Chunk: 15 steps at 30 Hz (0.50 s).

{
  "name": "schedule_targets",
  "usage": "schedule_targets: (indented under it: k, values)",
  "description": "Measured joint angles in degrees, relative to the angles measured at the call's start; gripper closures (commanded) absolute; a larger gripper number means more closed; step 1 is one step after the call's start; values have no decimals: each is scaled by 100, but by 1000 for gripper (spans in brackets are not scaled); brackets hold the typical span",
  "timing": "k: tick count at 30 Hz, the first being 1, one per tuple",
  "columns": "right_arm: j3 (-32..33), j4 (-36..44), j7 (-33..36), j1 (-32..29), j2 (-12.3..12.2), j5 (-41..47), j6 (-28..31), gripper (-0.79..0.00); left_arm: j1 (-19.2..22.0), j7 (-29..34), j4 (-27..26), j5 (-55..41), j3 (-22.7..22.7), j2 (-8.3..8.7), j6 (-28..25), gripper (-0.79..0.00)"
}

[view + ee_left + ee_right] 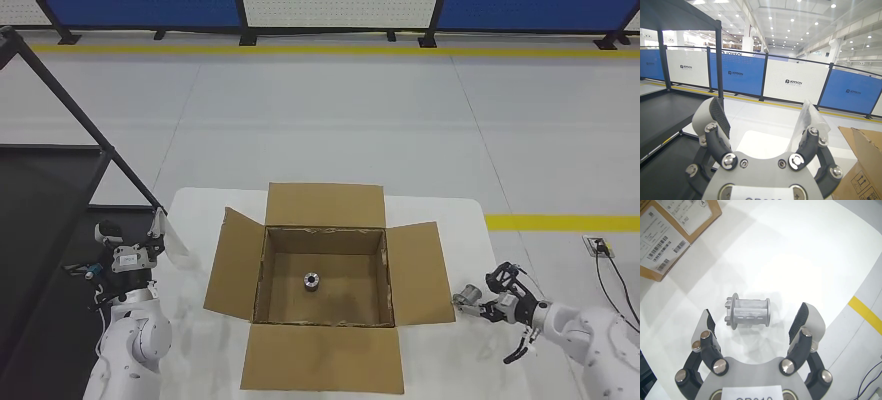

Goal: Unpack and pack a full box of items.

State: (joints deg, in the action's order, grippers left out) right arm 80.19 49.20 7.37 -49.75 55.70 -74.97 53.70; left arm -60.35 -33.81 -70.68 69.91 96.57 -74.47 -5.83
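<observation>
1. The left gripper (762,106) is tilted upward beside the white table's (450,215) left edge, jaws wide apart. A clear plastic bag (810,117) clings to one finger.
2. The right gripper (755,308) hangs low, right of the open brown cardboard box (325,205), jaws wide apart, gripping nothing. A grey flanged metal cylinder (747,313) lies loose on the table between its fingertips.
3. A small metal ring (312,281) lies on the box floor.

Cardboard box (325,355) matt brown; metal part (748,314) dull grey; table (791,256) smooth white.

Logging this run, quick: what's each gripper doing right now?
Left gripper: open; a clear plastic bag clings to one side.
Right gripper: open, holding nothing; a metal part lies on the table between its fingers.
</observation>
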Motion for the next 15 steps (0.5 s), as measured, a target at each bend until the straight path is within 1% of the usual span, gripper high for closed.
schedule_targets:
  k: [1,2,3,5,6,11,15]
  values:
    - [-64,-72,-2,67,14,-28,-12,-785,0,0,0,0,0,0,0,-785]
    - [-143,-166,0,152,30,-69,-7,-662,0,0,0,0,0,0,0,-785]
    - [-196,-233,4,213,40,-100,5,-449,0,0,0,0,0,0,0,-785]
    - [-297,-375,3,337,57,-165,27,-225,0,0,0,0,0,0,0,-785]
    - [-333,-427,-12,381,63,-183,40,-3,0,0,0,0,0,0,0,-785]
    - [-451,-619,-184,524,69,-274,136,0,0,0,0,0,0,0,0,-785]
    - [-351,-646,-572,484,11,-235,301,0,0,0,0,0,0,0,0,-785]
